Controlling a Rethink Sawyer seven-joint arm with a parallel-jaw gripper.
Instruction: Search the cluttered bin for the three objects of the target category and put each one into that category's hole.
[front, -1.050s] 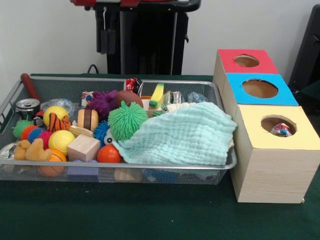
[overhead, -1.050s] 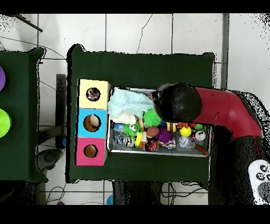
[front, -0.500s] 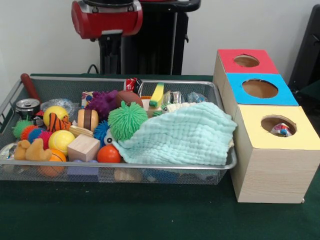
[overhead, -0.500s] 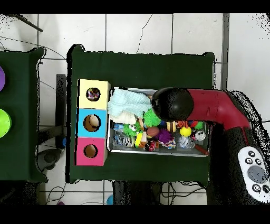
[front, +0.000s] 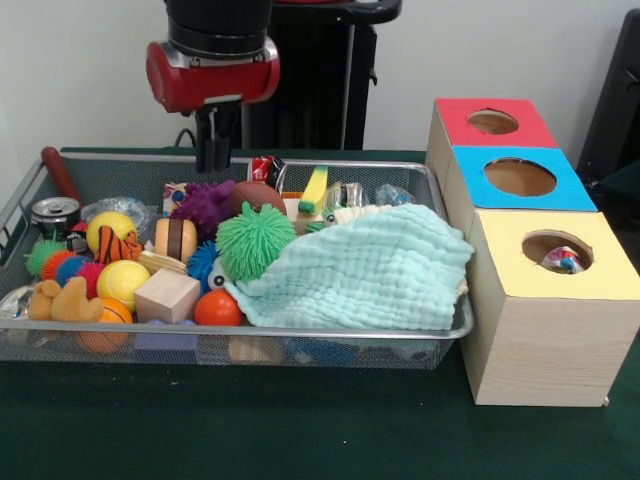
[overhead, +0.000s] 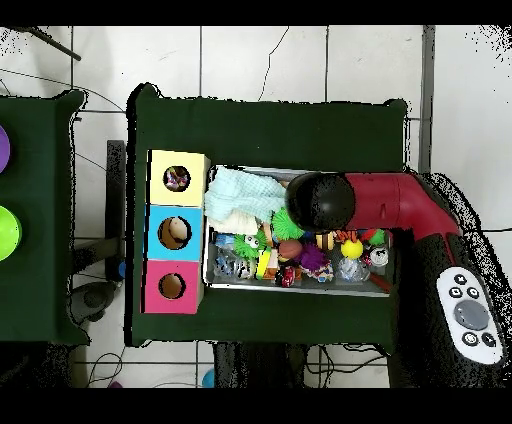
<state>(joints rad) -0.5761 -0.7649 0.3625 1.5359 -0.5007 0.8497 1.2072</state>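
Observation:
A wire mesh bin (front: 300, 331) holds a mixed pile. In it are a green spiky ball (front: 254, 240), a purple spiky ball (front: 206, 204), a brown ball (front: 260, 194), yellow balls (front: 110, 227), a wooden block (front: 167, 295), an orange ball (front: 217, 308) and a mint cloth (front: 362, 266) covering the right half. My gripper (front: 215, 158) hangs closed and holds nothing, just above the purple spiky ball at the bin's back. To the right stand three boxes with a red-topped hole (front: 492, 121), a blue-topped hole (front: 519, 177) and a yellow-topped hole (front: 556, 250) with something inside. In the overhead view the arm (overhead: 320, 200) hides the gripper.
A tin can (front: 55, 213), a striped tiger toy (front: 118, 246) and an orange plush (front: 62, 300) lie at the bin's left end. A red-handled tool (front: 58, 172) leans on the left rim. Green cloth (front: 250, 430) covers the table. The cloth hides whatever lies under it.
The arm has come down into the front view, and the gripper now hangs over the bin's back. In the overhead view its head has shifted left over the bin.

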